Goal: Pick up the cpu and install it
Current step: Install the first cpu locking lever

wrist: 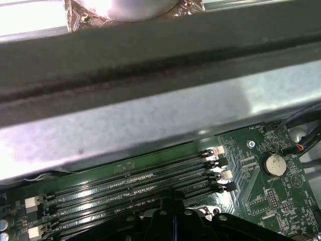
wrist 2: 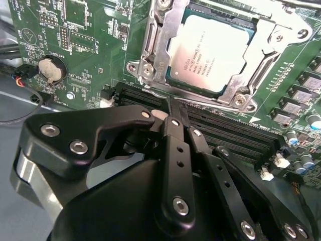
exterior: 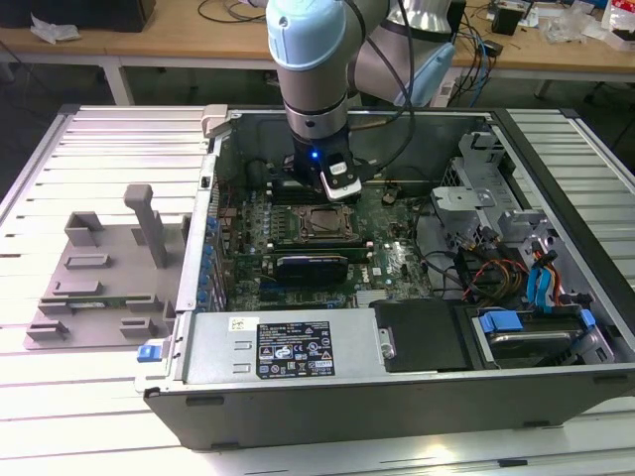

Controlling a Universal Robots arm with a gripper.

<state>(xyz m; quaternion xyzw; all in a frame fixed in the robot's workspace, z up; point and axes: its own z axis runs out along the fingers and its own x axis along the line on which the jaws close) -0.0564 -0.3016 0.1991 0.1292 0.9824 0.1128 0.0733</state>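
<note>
The cpu (wrist 2: 208, 52), a silver-grey square chip, lies flat inside the metal-framed socket (wrist 2: 155, 55) on the green motherboard (wrist 2: 90, 30). My gripper (wrist 2: 173, 108) hangs just beside the socket, over the black memory slots (wrist 2: 235, 133). Its two thin black fingers are pressed together, shut, with nothing between them. In the exterior view the arm reaches down into the open computer case (exterior: 298, 397), and the gripper (exterior: 319, 190) sits just behind the socket (exterior: 316, 224). In the first wrist view the gripper (wrist: 173, 217) points at the memory slots (wrist: 135, 181).
A grey plastic fixture (exterior: 99, 278) lies on the slatted table at the exterior view's left. Inside the case are a graphics card (exterior: 313, 266), loose cables (exterior: 466, 268) and drive bays (exterior: 536, 288). The case's metal wall (wrist: 150, 110) stands close behind the slots. A coin battery (wrist 2: 51, 69) sits on the board.
</note>
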